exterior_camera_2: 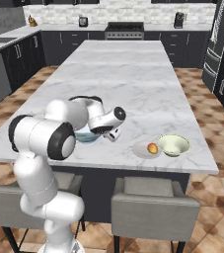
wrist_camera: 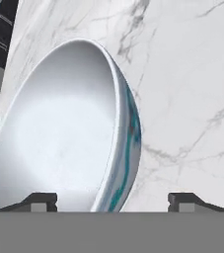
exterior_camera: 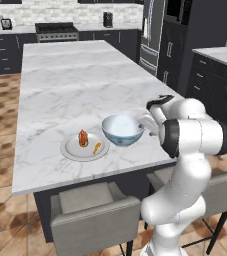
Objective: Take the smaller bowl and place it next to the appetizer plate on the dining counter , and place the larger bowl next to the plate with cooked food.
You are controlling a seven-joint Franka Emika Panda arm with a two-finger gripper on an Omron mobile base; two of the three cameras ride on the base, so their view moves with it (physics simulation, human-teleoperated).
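Porcelain, by the look: the larger bowl (exterior_camera: 122,129) is deep, white inside, glazed, with blue-green paint on its outer wall. It stands upright on the dining counter (exterior_camera: 70,75), just beside the plate with cooked food (exterior_camera: 84,147), apparently apart from it. In the hand view the gripper (wrist_camera: 112,200) has its fingers spread wide, one inside the rim and one outside, neither visibly pressing the wall: released.

Handling judgement: stiff, fairly heavy, slippery, liable to chip. Best hold is a pinch across the rim wall, lifted slowly.

Smaller bowl (exterior_camera_2: 173,145) sits next to a second plate (exterior_camera_2: 147,148) further along the counter.
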